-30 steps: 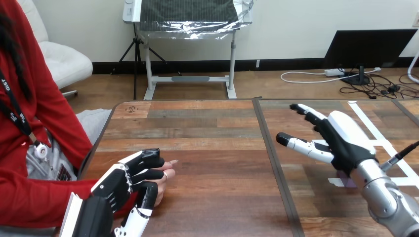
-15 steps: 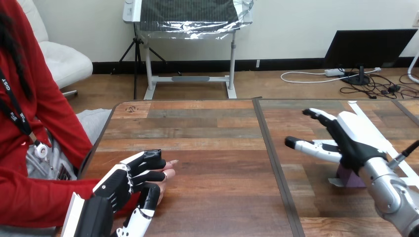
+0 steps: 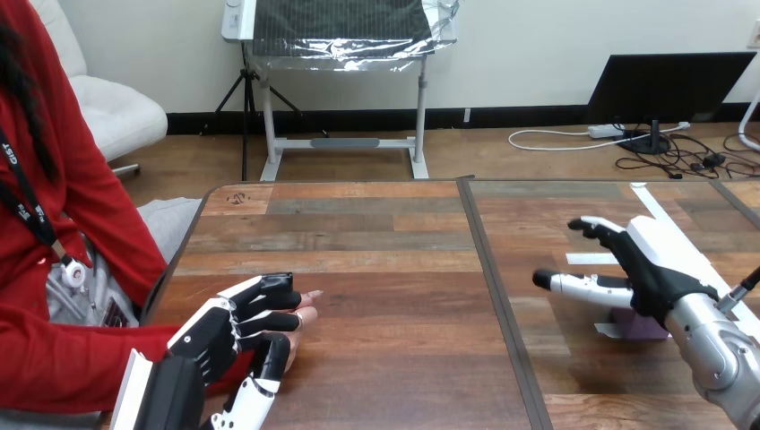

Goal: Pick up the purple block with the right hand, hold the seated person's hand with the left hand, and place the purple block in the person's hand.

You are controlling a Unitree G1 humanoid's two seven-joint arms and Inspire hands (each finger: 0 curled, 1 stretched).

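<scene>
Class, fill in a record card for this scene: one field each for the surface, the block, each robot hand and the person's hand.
Surface: wooden table
Right robot hand: open, holding nothing
Purple block: on the table at the view's right, partly hidden behind the right robot hand
Person's hand: at the table's left side, fingertips showing past the robot fingers
Left robot hand: fingers and thumb curled round the person's hand

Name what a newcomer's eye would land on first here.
At the table's near left, the left robot hand is curled round the person's hand. Over on the right, the right robot hand hangs open just above the purple block, which sits on the wood.
</scene>
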